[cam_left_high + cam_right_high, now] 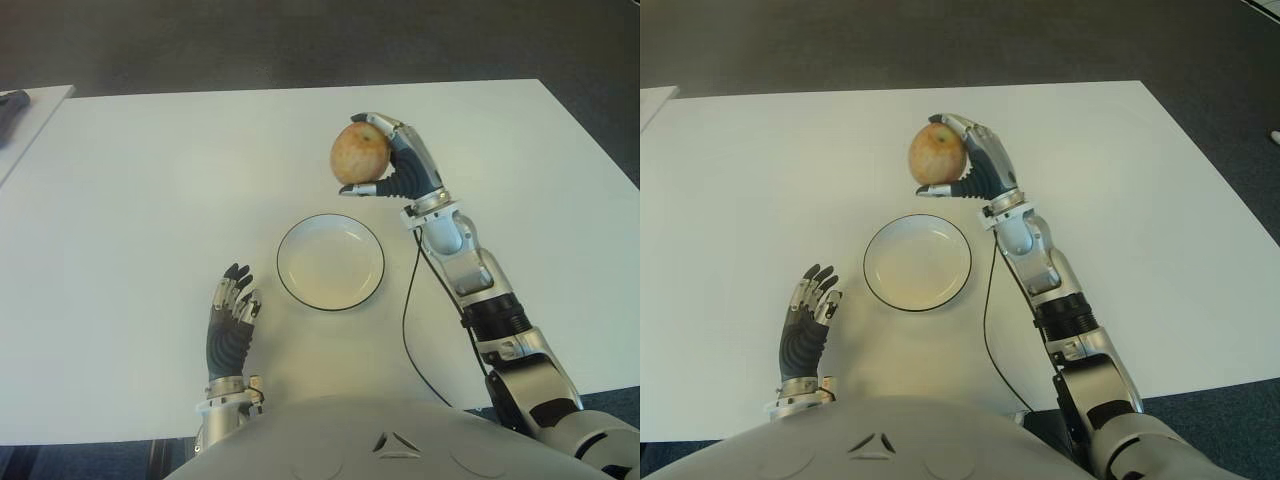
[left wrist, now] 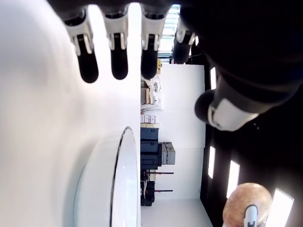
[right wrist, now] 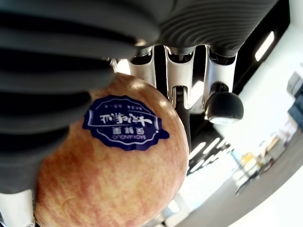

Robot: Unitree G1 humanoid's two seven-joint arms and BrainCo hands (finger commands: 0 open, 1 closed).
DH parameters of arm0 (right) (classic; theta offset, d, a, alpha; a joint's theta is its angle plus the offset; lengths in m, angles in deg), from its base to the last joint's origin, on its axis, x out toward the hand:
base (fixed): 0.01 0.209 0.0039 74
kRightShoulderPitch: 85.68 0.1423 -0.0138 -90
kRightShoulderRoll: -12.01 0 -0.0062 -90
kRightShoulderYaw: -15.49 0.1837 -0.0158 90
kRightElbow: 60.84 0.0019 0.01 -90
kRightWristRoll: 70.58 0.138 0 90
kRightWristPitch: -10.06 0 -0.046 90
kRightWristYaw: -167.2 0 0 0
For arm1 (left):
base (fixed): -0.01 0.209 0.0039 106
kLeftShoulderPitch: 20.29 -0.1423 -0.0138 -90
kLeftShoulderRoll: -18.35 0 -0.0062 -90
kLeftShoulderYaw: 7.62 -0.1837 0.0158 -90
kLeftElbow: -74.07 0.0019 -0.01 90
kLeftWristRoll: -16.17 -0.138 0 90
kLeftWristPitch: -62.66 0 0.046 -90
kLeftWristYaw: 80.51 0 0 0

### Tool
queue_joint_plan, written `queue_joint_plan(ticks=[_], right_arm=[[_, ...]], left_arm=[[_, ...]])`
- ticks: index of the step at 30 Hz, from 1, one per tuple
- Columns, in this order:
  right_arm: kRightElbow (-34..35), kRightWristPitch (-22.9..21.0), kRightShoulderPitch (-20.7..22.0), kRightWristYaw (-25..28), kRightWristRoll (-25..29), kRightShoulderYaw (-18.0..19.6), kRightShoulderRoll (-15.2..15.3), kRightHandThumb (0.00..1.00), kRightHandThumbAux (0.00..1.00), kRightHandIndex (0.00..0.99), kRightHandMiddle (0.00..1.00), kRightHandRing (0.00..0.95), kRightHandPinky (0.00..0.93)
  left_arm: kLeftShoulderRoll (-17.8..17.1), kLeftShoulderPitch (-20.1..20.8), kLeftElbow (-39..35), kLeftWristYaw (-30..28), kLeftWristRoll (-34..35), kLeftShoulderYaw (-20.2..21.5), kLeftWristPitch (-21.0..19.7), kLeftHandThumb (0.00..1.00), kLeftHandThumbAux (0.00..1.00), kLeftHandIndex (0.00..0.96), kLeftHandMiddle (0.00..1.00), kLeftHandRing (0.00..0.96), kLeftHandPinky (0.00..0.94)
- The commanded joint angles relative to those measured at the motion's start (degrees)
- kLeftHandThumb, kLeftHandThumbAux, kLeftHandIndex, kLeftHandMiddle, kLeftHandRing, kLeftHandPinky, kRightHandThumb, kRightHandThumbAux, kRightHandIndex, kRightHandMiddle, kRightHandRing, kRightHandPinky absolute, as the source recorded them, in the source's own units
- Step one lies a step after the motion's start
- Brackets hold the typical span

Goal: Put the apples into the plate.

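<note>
My right hand point(image 1: 392, 160) holds 1 apple point(image 1: 359, 153) with the fingers curled around it and the thumb on its near side. The apple is in the air, beyond the far edge of the plate point(image 1: 330, 261) and a little to its right. I think the step now is to carry it over the plate, so I should bring my hand back toward the plate's centre, go low, and release only when the apple is close to the dish, because a round fruit can roll out.

My left hand point(image 1: 231, 320) shows just left of the plate, fingers straight, holding nothing. A black cable point(image 1: 407, 320) runs on the white table point(image 1: 130, 200) right of the plate. Nothing stands in the way.
</note>
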Motion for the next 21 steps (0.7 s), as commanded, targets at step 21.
queue_joint_plan(ticks=[21], right_arm=[[-4.6,14.1,-6.8,6.9,0.9,-3.1,4.9,0.723,0.713,0.439,0.891,0.882,0.876]], left_arm=[[0.4,0.0,0.6,0.0,-0.7,0.2,-0.1,0.209,0.560,0.117,0.165,0.170,0.230]])
